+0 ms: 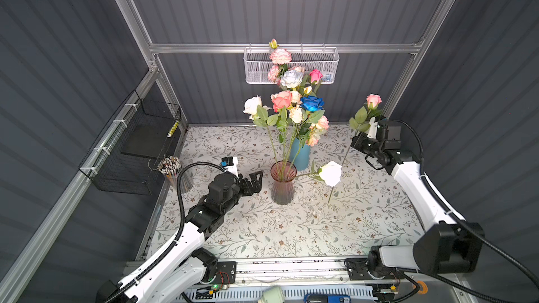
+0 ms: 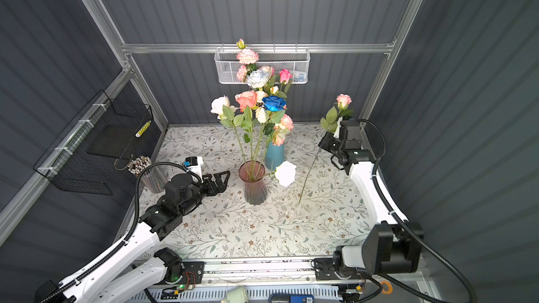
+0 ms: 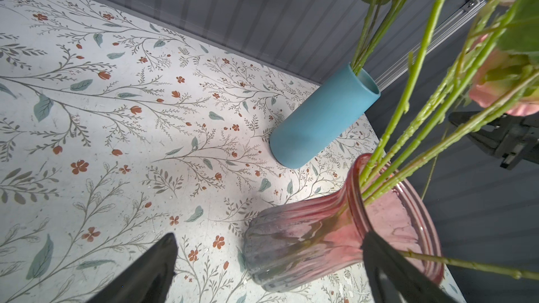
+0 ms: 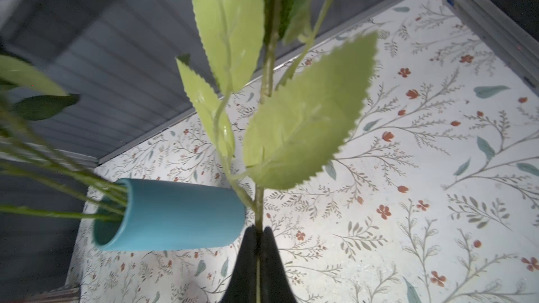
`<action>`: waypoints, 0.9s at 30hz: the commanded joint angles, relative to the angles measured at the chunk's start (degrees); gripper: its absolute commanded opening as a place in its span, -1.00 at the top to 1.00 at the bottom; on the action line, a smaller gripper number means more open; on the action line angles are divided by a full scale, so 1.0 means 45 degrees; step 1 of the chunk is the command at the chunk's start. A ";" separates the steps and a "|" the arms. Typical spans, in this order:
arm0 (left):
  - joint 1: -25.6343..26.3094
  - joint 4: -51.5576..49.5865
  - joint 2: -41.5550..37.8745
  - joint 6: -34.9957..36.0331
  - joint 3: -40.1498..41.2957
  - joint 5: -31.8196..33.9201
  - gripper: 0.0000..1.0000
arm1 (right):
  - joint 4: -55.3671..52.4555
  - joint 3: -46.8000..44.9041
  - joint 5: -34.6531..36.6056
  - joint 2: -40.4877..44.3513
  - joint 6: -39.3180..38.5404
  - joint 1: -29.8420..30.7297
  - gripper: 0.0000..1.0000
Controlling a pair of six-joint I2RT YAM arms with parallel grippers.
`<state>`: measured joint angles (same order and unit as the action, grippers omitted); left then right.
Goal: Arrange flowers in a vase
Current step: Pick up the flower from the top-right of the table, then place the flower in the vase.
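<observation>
Rose stem (image 4: 258,211) pinched in right end effector (image 4: 258,230), left end effector (image 1: 259,181) spread

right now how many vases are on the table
2: a pink glass vase in the middle, and a blue vase just behind it. None seems hidden.

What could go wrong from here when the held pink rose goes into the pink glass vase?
1. The pink rose in the shut right end effector has a long hanging stem; swung across, it may snag the white rose drooping over the rim of the pink glass vase and pull it out.
2. The left end effector is open beside that vase, not holding it, so a sideways push from the stem could tip it.
</observation>
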<state>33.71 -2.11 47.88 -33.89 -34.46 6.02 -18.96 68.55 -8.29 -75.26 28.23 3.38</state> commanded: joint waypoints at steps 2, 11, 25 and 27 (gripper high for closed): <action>-0.0012 -0.0293 -0.0266 0.0012 -0.0467 0.0100 -0.99 | -0.0532 0.0137 0.0347 0.1053 -0.0042 0.0520 0.99; -0.0012 -0.0458 -0.0069 -0.0088 -0.0870 -0.0125 -0.99 | -0.0664 0.0047 0.1030 0.3169 -0.0206 0.1585 0.99; -0.0012 -0.1337 -0.0200 0.1154 -0.2667 -0.0486 -0.99 | -0.1279 0.1055 0.1573 0.5215 -0.0519 0.2558 0.99; -0.0012 -0.1348 -0.0222 0.1107 -0.2733 -0.0525 -0.99 | -0.1192 0.1365 0.1362 0.5280 -0.0494 0.2604 0.99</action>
<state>33.71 -6.46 47.46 -30.48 -44.95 4.47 -24.69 71.90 -2.13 -52.58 26.92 14.68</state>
